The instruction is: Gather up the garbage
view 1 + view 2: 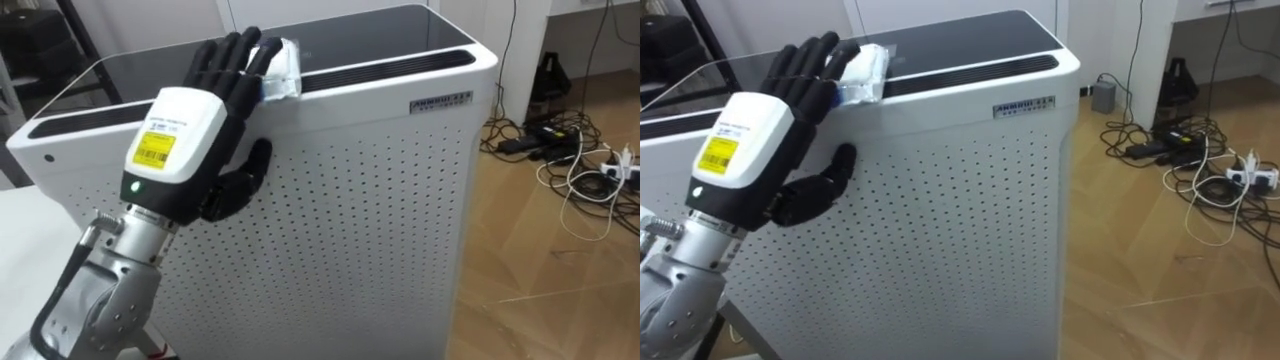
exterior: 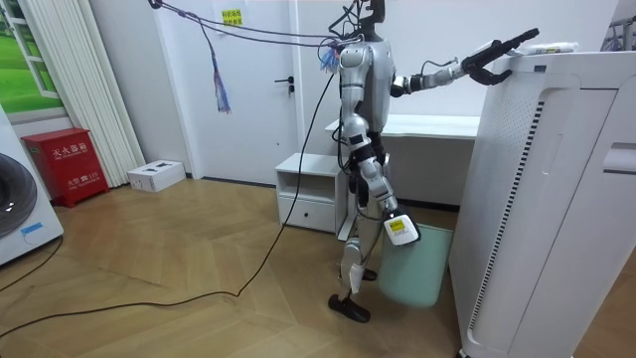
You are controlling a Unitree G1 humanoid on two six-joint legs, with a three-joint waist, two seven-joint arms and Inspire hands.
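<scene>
The garbage [image 1: 282, 68] is a small crumpled bit of clear and white wrap. It lies on top of a big white machine [image 1: 400, 220], right at the front edge of its dark top [image 1: 360, 35].

The left hand [image 1: 180, 140] is up against that edge. Its black fingers [image 1: 232, 62] are stretched out and slant up above the top, and their tips are over the garbage. They are not wrapped around it. The thumb [image 1: 245, 180] hangs lower and rests on the front of the machine, which is full of little holes.

In the room view the robot stands just beside the machine with its left arm held out high to the top. Its right hand [image 2: 399, 230] hangs low by its leg, in front of a pale green bin [image 2: 425, 278]. That hand's fingers are nearly closed.

A bunch of cables [image 1: 575, 165] lies on the wood floor [image 1: 540, 290] past the machine.
</scene>
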